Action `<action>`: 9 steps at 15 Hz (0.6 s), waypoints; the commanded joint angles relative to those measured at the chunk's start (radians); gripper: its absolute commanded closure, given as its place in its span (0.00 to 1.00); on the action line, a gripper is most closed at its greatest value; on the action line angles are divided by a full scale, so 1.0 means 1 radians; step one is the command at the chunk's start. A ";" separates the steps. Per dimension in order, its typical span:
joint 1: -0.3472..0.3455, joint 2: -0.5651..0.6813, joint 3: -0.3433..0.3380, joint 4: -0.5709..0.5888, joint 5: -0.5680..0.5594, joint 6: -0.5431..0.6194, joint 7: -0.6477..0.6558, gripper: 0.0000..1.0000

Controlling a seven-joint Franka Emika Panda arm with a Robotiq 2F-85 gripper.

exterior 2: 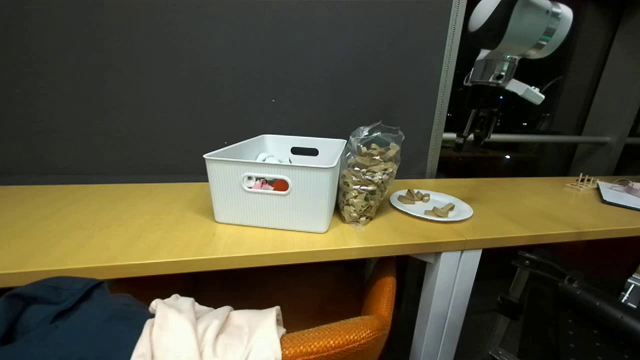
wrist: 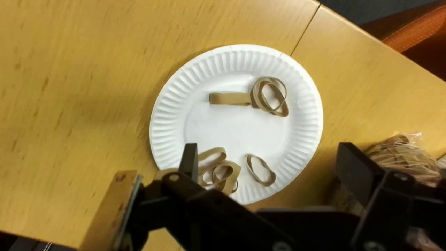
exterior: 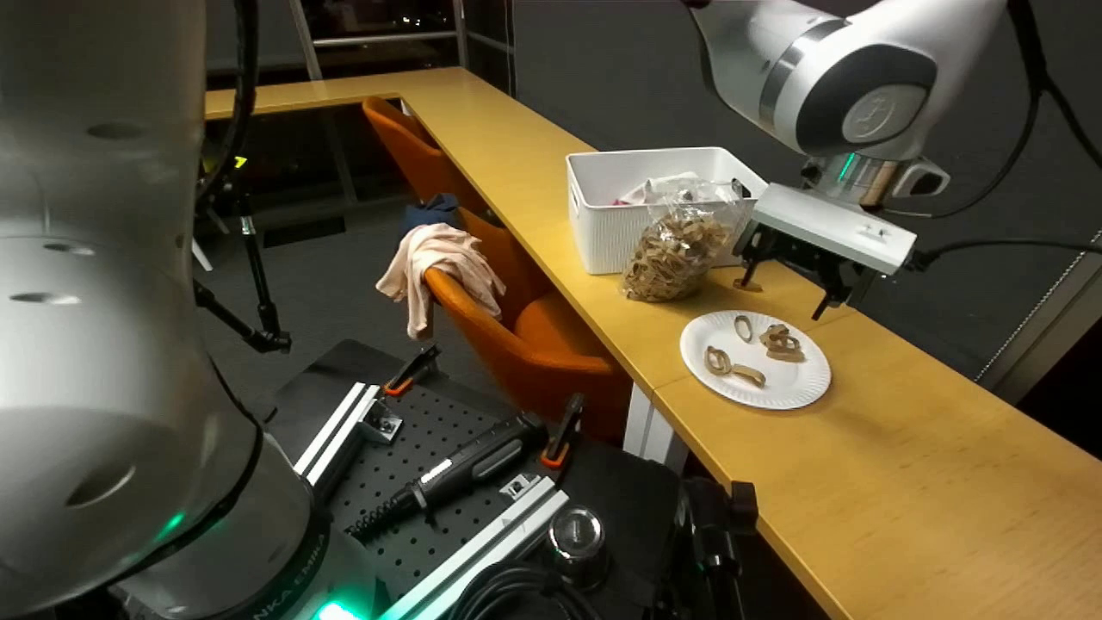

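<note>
My gripper stands open above a white paper plate, with nothing between its fingers. On the plate lie several tan rubber bands. A single loop shows between the fingers in the wrist view, below them on the plate. A tangled clump sits beside the left finger and is partly hidden by it. Farther up, a flat band touches a pair of looped bands. In an exterior view the gripper hangs over the plate's far side, apart from the bands. A clear bag of bands stands near it.
Beside the bag, a white basket holds assorted items. A small tan piece lies on the table near the basket. An orange chair with a pale cloth sits at the table edge. A wooden peg piece is farther along.
</note>
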 commanded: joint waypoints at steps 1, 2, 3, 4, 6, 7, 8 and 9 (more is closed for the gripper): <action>-0.054 0.184 0.035 0.251 0.034 -0.214 -0.011 0.00; -0.062 0.220 0.040 0.304 0.032 -0.263 -0.001 0.00; -0.063 0.270 0.042 0.360 0.024 -0.287 0.018 0.00; -0.064 0.314 0.044 0.413 0.020 -0.303 0.034 0.00; -0.070 0.396 0.051 0.517 0.016 -0.309 0.065 0.00; -0.072 0.432 0.054 0.566 0.015 -0.314 0.093 0.00; -0.073 0.473 0.058 0.617 0.013 -0.318 0.116 0.00; -0.072 0.508 0.060 0.665 0.007 -0.324 0.140 0.00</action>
